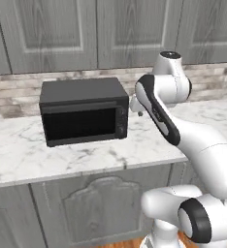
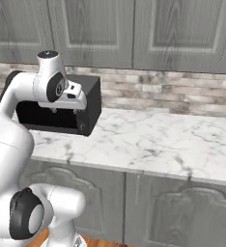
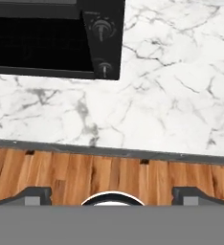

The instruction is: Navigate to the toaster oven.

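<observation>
- Grey cabinets and a white marble counter [image 1: 149, 145] fill the kitchen.
- Two-finger gripper [image 3: 112, 196] sits at the hand view's bottom, fingers apart, holding nothing.
- Matte black boxy toaster oven [image 1: 84, 111] stands centre-left in the left base view.
- Navigation looks nearly done; perhaps a small sideways shift to centre it.

This is a home kitchen. Grey panelled cabinets [image 1: 47, 29] hang above a white marble counter [image 2: 153, 140] backed by a stone-tile splashback [image 2: 163, 96]. A black toaster oven [image 1: 83, 110] stands on the counter, above a wood-plank floor [image 3: 109, 174].
</observation>
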